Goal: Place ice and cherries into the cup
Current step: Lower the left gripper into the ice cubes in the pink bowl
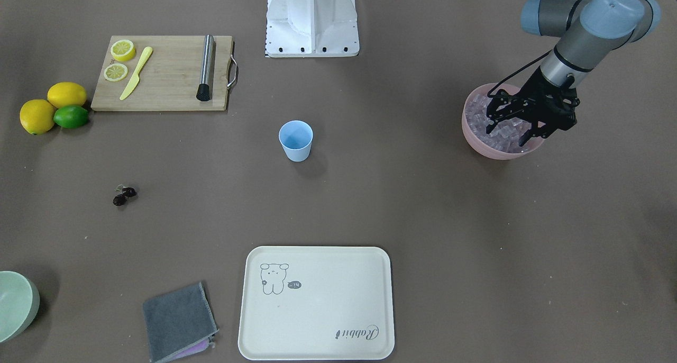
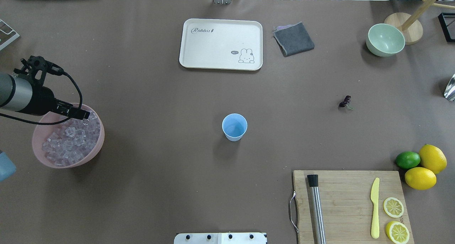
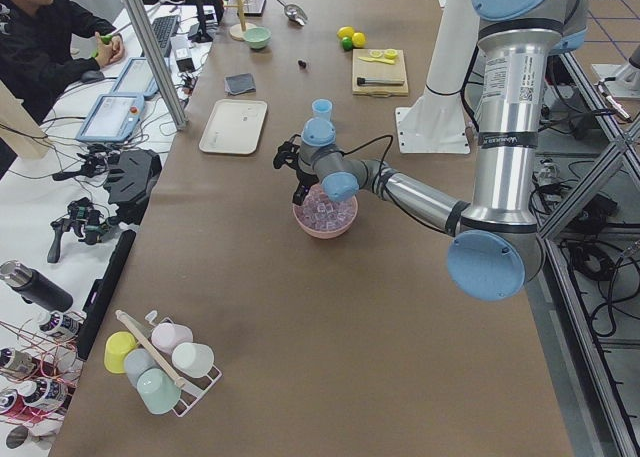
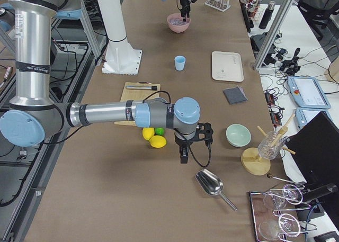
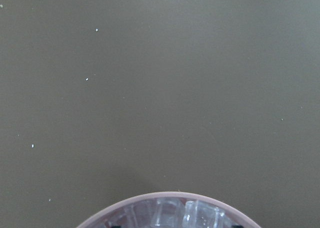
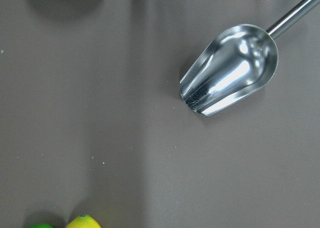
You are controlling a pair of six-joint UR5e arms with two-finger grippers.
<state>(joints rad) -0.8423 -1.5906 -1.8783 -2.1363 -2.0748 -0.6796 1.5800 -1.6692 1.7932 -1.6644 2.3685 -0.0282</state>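
Ice [image 2: 67, 141] fills the pink bowl [image 2: 100, 144] at the left end of the desk [image 2: 160, 94], and the left pincer [image 1: 512, 132] hangs over it, jaws spread wide, tips above the cubes. The blue cup [image 2: 234, 127] stands mid-desk, well apart. Further right lie the cherries [image 2: 344, 101]. The right pincer [image 4: 184, 156] hovers near a steel scoop [image 4: 211, 184]; whether it is wide or narrow I cannot tell.

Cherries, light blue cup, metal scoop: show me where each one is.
cherries [image 1: 129, 192], exterior front-facing view, on the upper dark fruit.
light blue cup [image 2: 234, 126], overhead exterior view, inside its open mouth.
metal scoop [image 6: 230, 71], right wrist-mounted view, on its shiny bowl.
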